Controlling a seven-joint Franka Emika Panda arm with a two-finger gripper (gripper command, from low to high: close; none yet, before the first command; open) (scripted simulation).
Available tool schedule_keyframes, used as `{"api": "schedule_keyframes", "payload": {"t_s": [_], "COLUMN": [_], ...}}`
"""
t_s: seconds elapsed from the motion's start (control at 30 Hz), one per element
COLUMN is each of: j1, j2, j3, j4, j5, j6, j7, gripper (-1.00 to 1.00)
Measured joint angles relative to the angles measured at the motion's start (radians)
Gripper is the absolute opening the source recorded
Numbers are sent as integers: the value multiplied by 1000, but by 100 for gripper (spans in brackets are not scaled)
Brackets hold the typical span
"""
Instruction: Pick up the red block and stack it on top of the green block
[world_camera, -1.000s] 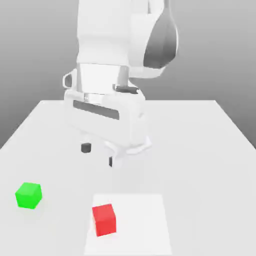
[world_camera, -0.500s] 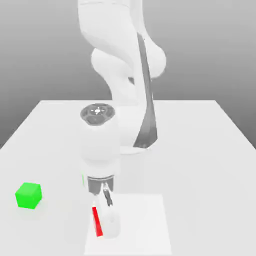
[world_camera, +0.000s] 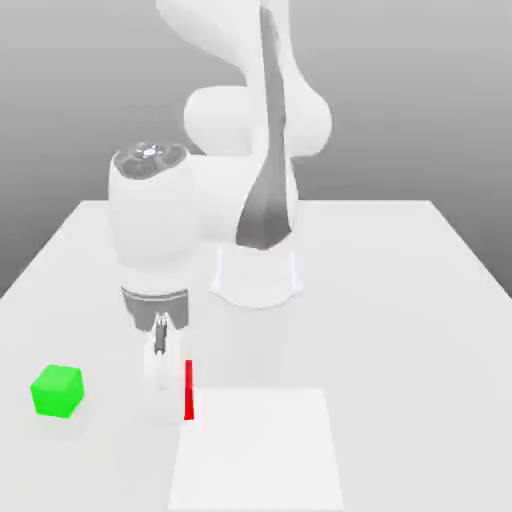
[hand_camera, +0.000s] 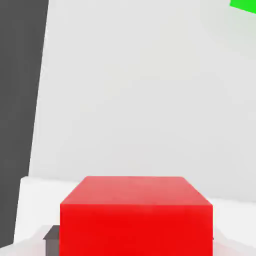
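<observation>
Hanging over the white counter (world_camera: 400, 300) in the exterior view, the white arm's claw (world_camera: 170, 400) points down and is closed on the small matte bright red cube (world_camera: 188, 390), of which a narrow red sliver shows beside the pale fingers (world_camera: 158, 385). The red cube is held above the edge of the lighter square patch (world_camera: 260, 450) on the counter, toward the exterior view's left. The small matte bright green cube (world_camera: 56, 390) rests on the counter farther to the exterior view's left, apart from the claw. In the hand view, the red cube (hand_camera: 136, 215) is close to the camera, between the fingers. A corner of the green cube (hand_camera: 245, 5) shows beyond it on the counter (hand_camera: 140, 100).
</observation>
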Motion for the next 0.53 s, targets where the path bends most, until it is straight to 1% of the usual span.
{"api": "schedule_keyframes", "payload": {"t_s": [0.23,0.3,0.4,0.43,0.53], "j1": [-213,-271,-252,-254,-254], "j2": [-60,-24,74,109,109], "j3": [-109,-107,-87,-81,-81], "j4": [1,3,7,9,9], "j5": [10,18,36,43,43], "j6": [-60,-27,67,100,100], "j7": [286,314,312,307,307], "gripper": [-100,-100,-100,100,100]}}
